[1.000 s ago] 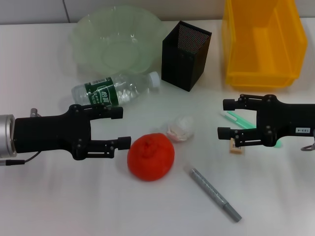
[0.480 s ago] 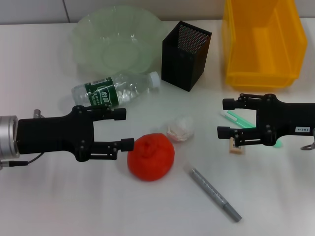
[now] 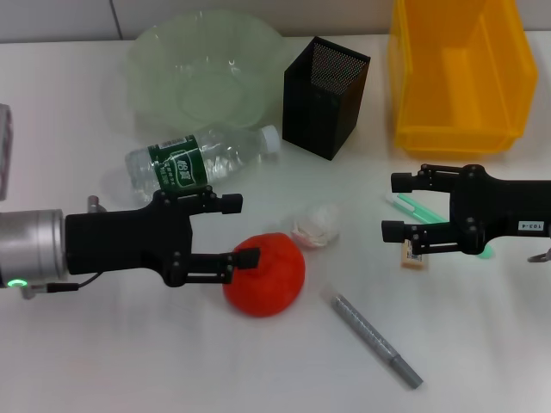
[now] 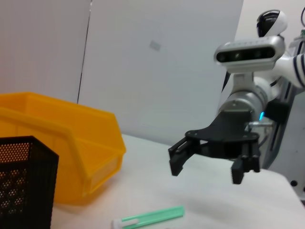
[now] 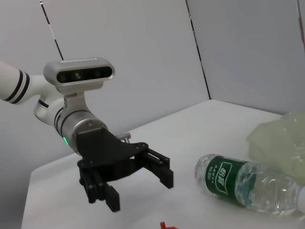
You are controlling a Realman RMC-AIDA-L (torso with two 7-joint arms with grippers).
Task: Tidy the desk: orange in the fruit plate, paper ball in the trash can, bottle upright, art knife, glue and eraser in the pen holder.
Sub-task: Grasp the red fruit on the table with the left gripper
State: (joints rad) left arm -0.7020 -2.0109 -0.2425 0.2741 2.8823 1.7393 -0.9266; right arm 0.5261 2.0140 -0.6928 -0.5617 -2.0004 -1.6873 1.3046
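Left gripper [image 3: 234, 231], fingers spread, just short of the orange [image 3: 265, 275], whose near side lies at its lower fingertip (contact uncertain from above): centre the fruit between the fingers before pinching; right gripper [image 3: 401, 208] hangs spread over the eraser [image 3: 414, 255].

The left gripper [image 3: 240, 231] hides part of the orange [image 3: 271, 275]; the eraser [image 3: 414, 257] seems half-hidden behind the right gripper [image 3: 393, 206].

Nothing can be read: the bottle [image 3: 203, 158] label's white characters are illegible (likewise the eraser [image 3: 414, 255] sticker).
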